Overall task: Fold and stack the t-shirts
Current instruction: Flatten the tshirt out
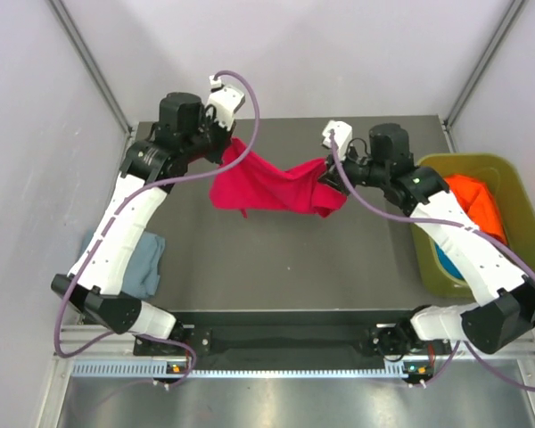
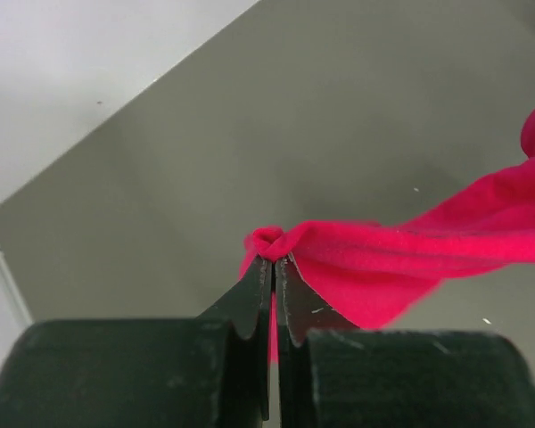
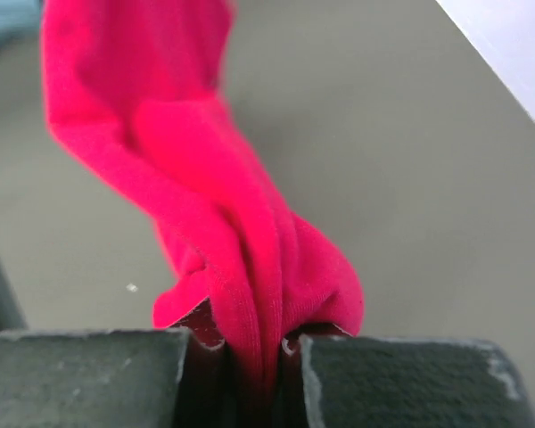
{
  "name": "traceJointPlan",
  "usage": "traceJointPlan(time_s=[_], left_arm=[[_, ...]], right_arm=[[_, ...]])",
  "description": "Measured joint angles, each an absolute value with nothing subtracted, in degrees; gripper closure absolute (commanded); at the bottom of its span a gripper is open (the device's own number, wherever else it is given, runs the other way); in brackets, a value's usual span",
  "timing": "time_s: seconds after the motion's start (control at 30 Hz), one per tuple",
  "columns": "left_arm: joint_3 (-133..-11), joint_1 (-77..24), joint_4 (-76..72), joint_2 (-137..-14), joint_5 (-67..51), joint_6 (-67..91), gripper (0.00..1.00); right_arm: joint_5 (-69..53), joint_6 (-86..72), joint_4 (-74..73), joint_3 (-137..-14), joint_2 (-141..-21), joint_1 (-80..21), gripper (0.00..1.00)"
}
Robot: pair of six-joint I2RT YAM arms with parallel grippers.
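Observation:
A crimson red t-shirt [image 1: 272,187] hangs stretched between both grippers above the far part of the dark table [image 1: 285,267]. My left gripper [image 1: 228,150] is shut on its left end; in the left wrist view the gripper [image 2: 275,260] pinches a small knot of the red cloth [image 2: 401,259]. At the shirt's right end my right gripper [image 1: 328,178] is shut on it, with a bunched red fold [image 3: 241,232] rising from between the fingers of the gripper [image 3: 254,334]. A grey-blue t-shirt [image 1: 144,261] lies folded at the table's left edge. Orange [image 1: 477,201] and turquoise [image 1: 446,259] t-shirts lie in the bin.
An olive-green bin [image 1: 504,174] stands at the right side of the table, under the right arm. Grey walls and metal frame posts close in the back and sides.

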State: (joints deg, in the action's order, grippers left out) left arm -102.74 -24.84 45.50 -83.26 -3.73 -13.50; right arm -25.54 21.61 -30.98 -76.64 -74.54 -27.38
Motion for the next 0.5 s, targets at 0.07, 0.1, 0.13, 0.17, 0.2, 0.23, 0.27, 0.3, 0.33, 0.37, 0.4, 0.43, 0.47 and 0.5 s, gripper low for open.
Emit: traceJointPlan(time_s=[0.07, 0.1, 0.13, 0.17, 0.2, 0.23, 0.27, 0.3, 0.33, 0.37, 0.4, 0.43, 0.47, 0.5], left_arm=[[-101.5, -24.8, 45.7, -82.6, -4.4, -12.4, 1.00], [-101.1, -24.8, 45.3, -82.7, -4.6, -12.0, 1.00], [-100.8, -24.6, 44.7, -83.5, -4.9, -11.7, 1.00], [-100.8, -24.5, 43.9, -84.7, -5.2, -11.4, 1.00], [-100.8, -24.1, 43.1, -86.4, -5.8, -10.9, 1.00], [-101.3, -23.6, 41.8, -89.5, -6.7, -10.1, 1.00], [-102.7, -23.0, 41.2, -93.1, -7.1, -9.2, 1.00], [-104.3, -22.3, 39.8, -97.5, -7.5, -8.4, 0.94], [-106.3, -21.7, 38.7, -102.7, -7.8, -7.5, 0.89], [-108.4, -21.2, 37.8, -107.4, -7.9, -7.0, 0.81], [-110.5, -20.7, 36.2, -112.9, -7.6, -6.4, 0.67], [-113.3, -20.2, 36.0, -119.0, -6.4, -5.7, 0.62], [-116.0, -19.9, 36.1, -124.1, -5.3, -5.2, 0.56], [-117.8, -19.7, 35.9, -127.9, -3.9, -5.0, 0.43]], right_arm=[[-28.3, 18.4, -30.0, -76.6, -74.4, -25.3, 1.00], [-29.9, 16.2, -28.8, -76.6, -74.9, -23.8, 1.00], [-31.5, 14.1, -27.5, -76.8, -76.2, -21.9, 1.00], [-32.9, 12.3, -26.4, -77.4, -78.0, -20.3, 1.00], [-34.7, 10.0, -24.9, -78.5, -81.3, -18.2, 0.98], [-36.2, 8.4, -24.1, -79.8, -84.9, -17.0, 0.71], [-37.7, 6.4, -23.0, -81.7, -89.2, -15.6, 0.57], [-39.0, 4.8, -21.6, -83.9, -95.2, -14.4, 0.49], [-39.5, 3.4, -20.7, -85.5, -100.5, -13.4, 0.43], [-39.5, 2.7, -20.6, -87.1, -105.0, -12.7, 0.41], [-39.1, 2.1, -20.1, -88.2, -109.5, -12.2, 0.37], [-38.5, 1.8, -20.3, -88.6, -112.9, -11.8, 0.34], [-37.6, 1.8, -21.2, -88.7, -115.3, -11.4, 0.33], [-36.7, 2.0, -22.6, -88.7, -116.7, -11.1, 0.34]])
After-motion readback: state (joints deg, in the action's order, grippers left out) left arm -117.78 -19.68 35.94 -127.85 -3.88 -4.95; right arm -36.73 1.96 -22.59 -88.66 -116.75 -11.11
